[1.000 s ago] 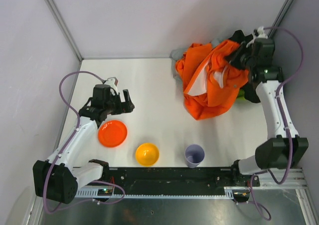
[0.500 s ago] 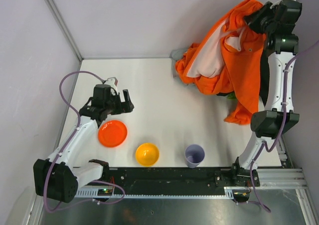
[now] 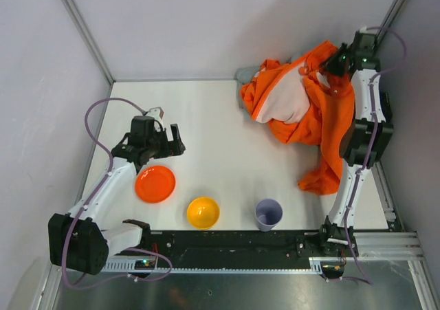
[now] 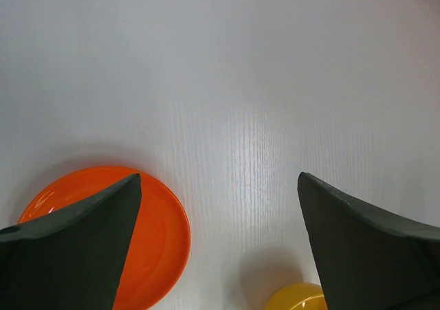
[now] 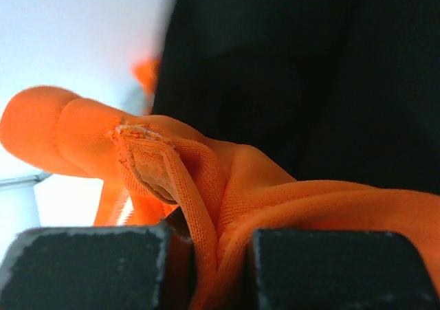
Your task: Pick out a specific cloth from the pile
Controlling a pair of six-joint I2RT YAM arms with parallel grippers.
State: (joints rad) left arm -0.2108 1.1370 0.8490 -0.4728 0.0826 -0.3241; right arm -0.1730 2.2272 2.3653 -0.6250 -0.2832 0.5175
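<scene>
The lime-green cloth is hidden in every view. The pile lies at the back right: a big orange garment (image 3: 313,111) with pale lining, and a bit of grey cloth (image 3: 249,73) showing behind it. My right gripper (image 3: 335,65) is raised at the back right corner and is shut on a fold of the orange garment (image 5: 172,179), which hangs from it and trails down to the front right. In the right wrist view the right gripper (image 5: 210,269) pinches that fold, with a dark mass behind it. My left gripper (image 3: 176,139) is open and empty above the table, and it also shows in the left wrist view (image 4: 218,179).
An orange plate (image 3: 155,184), a yellow bowl (image 3: 203,212) and a lilac cup (image 3: 268,214) stand along the front. The plate (image 4: 161,227) and the bowl (image 4: 295,300) lie just below my left fingers. Walls close in at the back and on both sides.
My right gripper lifted the orange garment high and has come down a little. The garment now hangs and trails toward the front right. A green patch seen earlier is now covered. The left arm is still.
</scene>
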